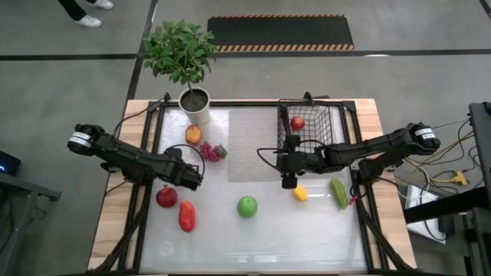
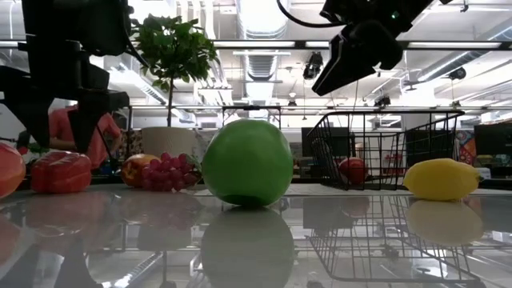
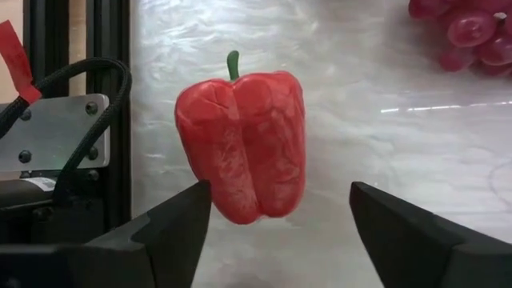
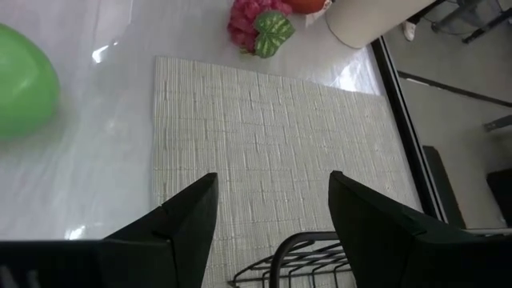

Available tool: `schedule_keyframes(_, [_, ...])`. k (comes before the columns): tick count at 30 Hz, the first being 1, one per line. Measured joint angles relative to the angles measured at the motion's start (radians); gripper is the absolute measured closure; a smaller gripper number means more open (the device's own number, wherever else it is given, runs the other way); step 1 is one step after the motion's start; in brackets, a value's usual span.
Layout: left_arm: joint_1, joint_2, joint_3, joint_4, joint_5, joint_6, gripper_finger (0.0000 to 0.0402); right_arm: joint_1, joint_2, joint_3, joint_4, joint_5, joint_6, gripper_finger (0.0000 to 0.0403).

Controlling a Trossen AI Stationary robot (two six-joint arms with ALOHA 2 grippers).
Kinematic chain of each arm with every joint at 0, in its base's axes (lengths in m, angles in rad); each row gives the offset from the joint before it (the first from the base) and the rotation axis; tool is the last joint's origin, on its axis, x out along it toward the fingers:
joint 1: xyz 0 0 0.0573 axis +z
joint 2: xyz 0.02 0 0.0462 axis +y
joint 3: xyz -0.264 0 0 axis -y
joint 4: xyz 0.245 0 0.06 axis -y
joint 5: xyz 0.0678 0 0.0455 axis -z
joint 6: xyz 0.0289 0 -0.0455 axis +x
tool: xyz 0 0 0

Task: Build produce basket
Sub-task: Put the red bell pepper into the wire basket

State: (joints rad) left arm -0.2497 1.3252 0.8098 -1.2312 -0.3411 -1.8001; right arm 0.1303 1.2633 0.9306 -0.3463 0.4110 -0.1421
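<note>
Both sets of jaws stood wide apart and held nothing: the left gripper [image 3: 276, 232] hung over the red pepper [image 3: 242, 146], fingers to either side but clear of it, and the right gripper [image 4: 272, 220] hovered above the woven mat [image 4: 272, 152] beside the basket [image 1: 309, 123]. The pepper lay on the glossy white tabletop [image 1: 307, 230], its stem pointing away from the left gripper along its long axis. Farther off sat the grapes [image 1: 211, 152], the green apple [image 1: 247, 205], the lemon [image 1: 301, 194] and the cucumber [image 1: 339, 192]. One red apple [image 1: 297, 123] rested inside the basket.
</note>
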Motion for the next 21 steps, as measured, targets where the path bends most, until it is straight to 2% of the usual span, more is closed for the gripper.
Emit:
schedule_keyframes(6, [0.000,0.000,0.000,0.000,0.000,0.004,0.0045,0.000,0.000,0.000,0.000,0.000,0.000,0.0181])
schedule_keyframes(9, [0.000,0.000,0.003,0.005,0.002,0.004,0.0024,0.000,0.000,0.000,0.000,0.000,0.000,0.0181])
schedule_keyframes(21, [0.001,0.000,0.001,-0.016,0.015,0.001,0.0020,0.000,0.000,0.000,0.014,0.000,0.001,0.0181])
